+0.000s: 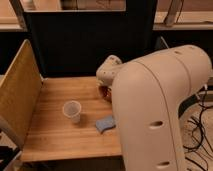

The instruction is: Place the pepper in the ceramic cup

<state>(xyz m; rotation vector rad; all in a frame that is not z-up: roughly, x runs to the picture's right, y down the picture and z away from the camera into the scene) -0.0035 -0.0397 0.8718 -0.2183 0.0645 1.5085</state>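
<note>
The ceramic cup (72, 111) is small, white and handleless. It stands upright on the wooden table (55, 135), left of centre. My gripper (104, 89) hangs below the white wrist at the table's middle right, to the right of the cup and farther back, apart from it. A small dark red-brown shape (103, 93) shows right at the gripper; it may be the pepper, but I cannot tell whether it is held. My large white arm (160, 110) hides the table's right side.
A blue flat pad (105, 123) lies on the table right of the cup, partly under the arm. A tall wooden side panel (20, 95) bounds the left; a dark back panel (85, 45) stands behind. Cables (202, 125) lie at the right.
</note>
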